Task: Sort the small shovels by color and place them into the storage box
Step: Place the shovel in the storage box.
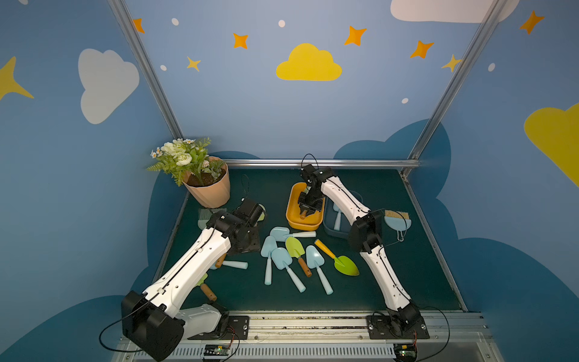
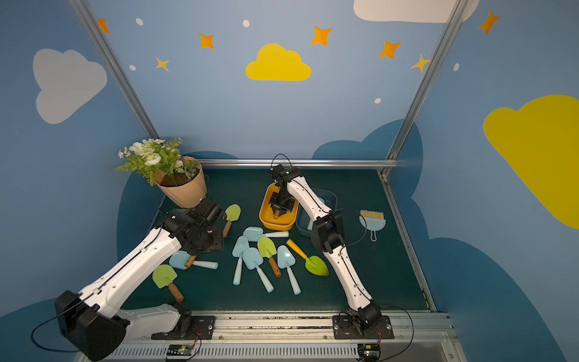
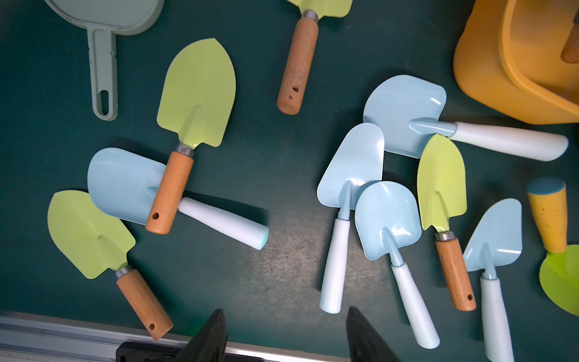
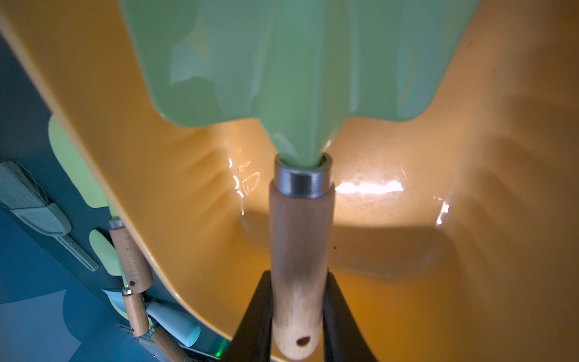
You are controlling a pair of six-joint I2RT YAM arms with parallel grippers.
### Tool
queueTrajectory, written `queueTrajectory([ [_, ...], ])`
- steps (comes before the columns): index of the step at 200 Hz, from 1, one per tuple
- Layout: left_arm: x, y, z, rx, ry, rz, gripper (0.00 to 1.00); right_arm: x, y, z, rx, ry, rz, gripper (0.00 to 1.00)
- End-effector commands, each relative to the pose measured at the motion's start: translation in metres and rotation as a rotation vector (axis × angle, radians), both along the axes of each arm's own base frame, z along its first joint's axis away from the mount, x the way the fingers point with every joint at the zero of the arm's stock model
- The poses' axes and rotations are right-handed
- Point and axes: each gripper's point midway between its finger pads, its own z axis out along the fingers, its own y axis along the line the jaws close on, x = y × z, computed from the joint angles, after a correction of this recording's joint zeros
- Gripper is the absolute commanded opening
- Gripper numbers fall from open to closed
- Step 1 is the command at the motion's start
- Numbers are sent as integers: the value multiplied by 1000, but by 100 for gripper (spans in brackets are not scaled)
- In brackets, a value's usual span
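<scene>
1. Plainly, the right wrist view settles the grip. The right gripper is clamped on the wooden handle of a green shovel, one dark finger on each side. The blade is held roughly level over the orange box. Whether the blade touches the box floor cannot be told.
2. In both top views the same gripper hangs over the orange box. Only the brown handle end shows beneath it, and the blade is hidden.
3. The left gripper shows its jaws only in the left wrist view. Two dark fingertips stand well apart over bare mat, holding nothing.
4. Just beside the orange box sits a grey-blue box. One boxed blue shovel lies in it, partly covered by the right arm.
5. Mid-mat, both top views show four loose blue shovels, a wooden-handled green shovel and an orange-handled green shovel. The left wrist view shows their blades overlapping.
6. A far green shovel lies clear near the flower pot in a top view.
7. The left wrist view alone shows a crossing green shovel resting its handle on the blade of a lone blue shovel. A near green shovel lies close against that blade.
8. The tan-bristled blue brush appears only in the top views.
</scene>
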Motion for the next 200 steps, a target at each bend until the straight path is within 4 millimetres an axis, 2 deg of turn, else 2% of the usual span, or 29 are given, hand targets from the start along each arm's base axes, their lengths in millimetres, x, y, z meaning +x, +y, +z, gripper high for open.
queueTrajectory([
  [1,-3,2,-1,2,4,-16,54,4,1,-4,2,-5,-6,0],
  [93,-4,3,-6,5,13,-12,54,-1,-20,-25,-88,37,10,0],
  [200,-3,2,-12,7,31,-17,54,-3,-23,-46,-102,85,3,5],
])
